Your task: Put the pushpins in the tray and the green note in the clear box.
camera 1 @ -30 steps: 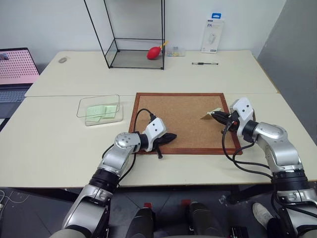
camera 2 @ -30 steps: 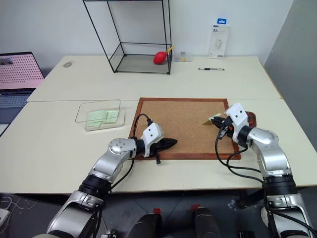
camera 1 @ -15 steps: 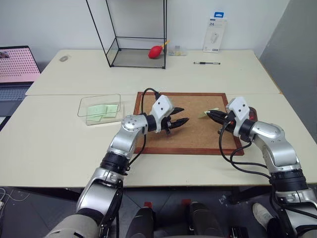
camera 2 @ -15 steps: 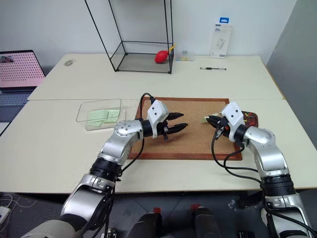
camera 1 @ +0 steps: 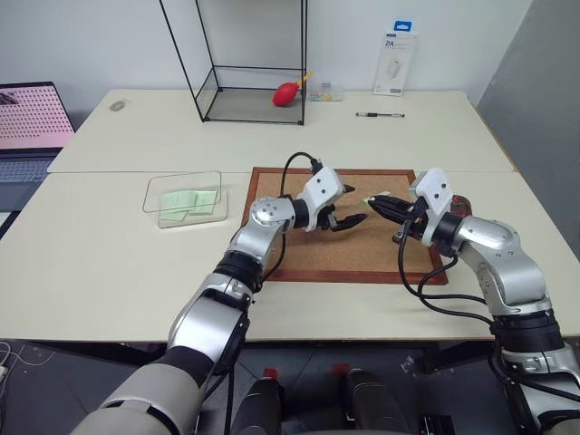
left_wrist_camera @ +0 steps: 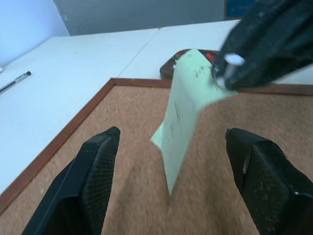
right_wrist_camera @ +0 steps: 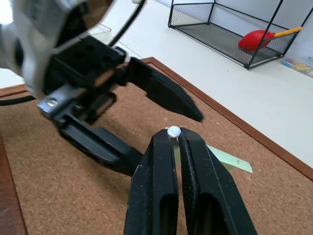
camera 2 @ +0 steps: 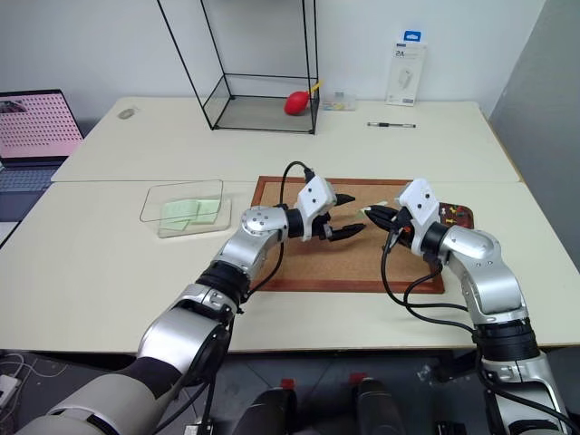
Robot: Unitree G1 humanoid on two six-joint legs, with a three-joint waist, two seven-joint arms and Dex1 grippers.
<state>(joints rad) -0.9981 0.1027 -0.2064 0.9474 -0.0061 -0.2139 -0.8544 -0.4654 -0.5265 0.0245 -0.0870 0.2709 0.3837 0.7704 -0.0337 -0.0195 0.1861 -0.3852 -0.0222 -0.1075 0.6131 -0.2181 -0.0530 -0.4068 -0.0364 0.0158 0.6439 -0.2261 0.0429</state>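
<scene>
My right gripper (right_wrist_camera: 173, 136) is shut on the green note (left_wrist_camera: 188, 103), a pale slip that hangs off its tips above the cork board. A small white pin head (right_wrist_camera: 173, 131) sits pinched at the same tips. My left gripper (camera 1: 353, 207) is open and level, facing the right gripper (camera 1: 375, 205), with one finger on each side of the note and not touching it. The tray (camera 2: 456, 217), a dark reddish dish, lies by the board's right edge behind my right wrist, with pushpins (camera 2: 445, 210) as small coloured specks in it. The clear box (camera 1: 181, 198) sits left of the board with pale green slips inside.
The wood-framed cork board (camera 1: 308, 263) lies under both grippers. At the back stand a tall black-wire rack with a red object (camera 1: 285, 93) in it, a white package (camera 1: 394, 63) and a pen (camera 1: 375, 115). A laptop (camera 1: 32, 122) is at the far left.
My left gripper lifted off the board's front edge, swung right toward the right gripper and opened. My right gripper shifted slightly left and up with the note.
</scene>
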